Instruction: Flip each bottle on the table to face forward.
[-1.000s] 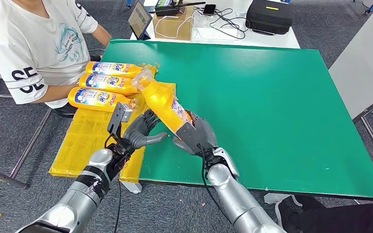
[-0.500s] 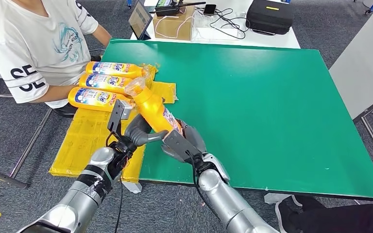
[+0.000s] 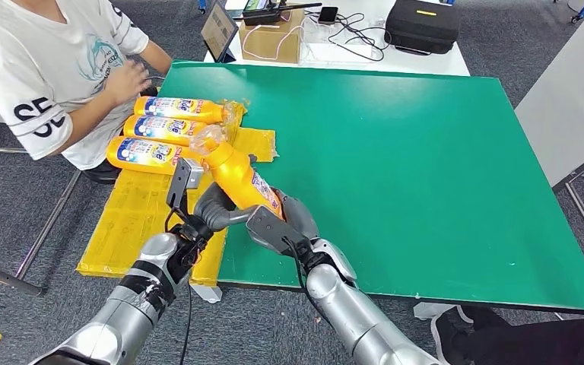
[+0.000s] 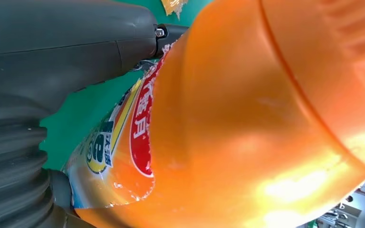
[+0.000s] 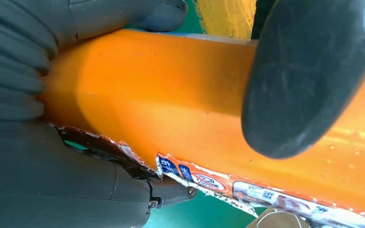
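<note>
Right hand (image 3: 283, 226) grips the base of the orange bottle (image 3: 239, 176), fingers wrapped around it (torn label edge showing). Bottle is tilted, cap end up toward the 3 lying bottles (image 3: 169, 130), over the near left edge of the green table (image 3: 426, 160). Left hand (image 3: 217, 207) touches the bottle's lower side from the left; whether it actually grips, cannot tell. Lying bottles rest on yellow sheet (image 3: 141, 217), beside a person (image 3: 53, 68).

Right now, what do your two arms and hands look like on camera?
Both arms are silver, the left with black bands near the wrist. The left hand and right hand are dark grey, with ribbed grey covers and thick thumbs. A black cable runs along each forearm; a small grey box sits above the left wrist.
</note>
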